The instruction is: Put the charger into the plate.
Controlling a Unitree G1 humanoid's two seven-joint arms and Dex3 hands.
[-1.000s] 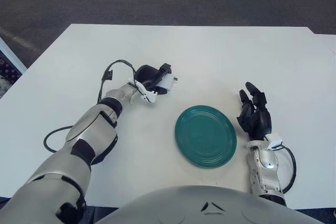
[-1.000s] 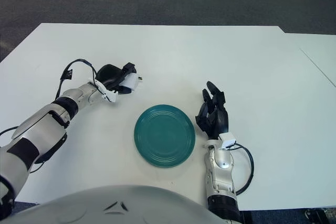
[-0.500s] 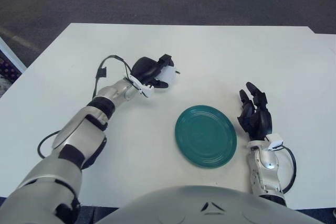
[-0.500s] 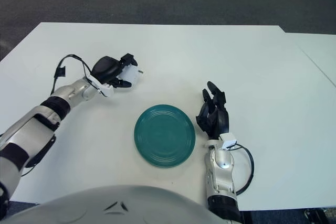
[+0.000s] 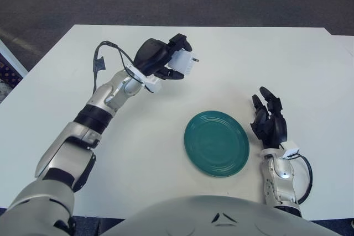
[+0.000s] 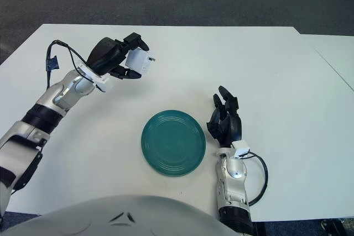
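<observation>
One small white plastic charger is gripped in my left hand's fingers above the worktop; round green plate beside my relaxed, empty right hand.

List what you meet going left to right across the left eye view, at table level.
left hand gripping the charger → green plate → right hand, idle just right of the plate.

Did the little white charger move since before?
Yes. The small white charger, held in the left hand, has gone farther from the round green plate, toward the table's far edge.
</observation>
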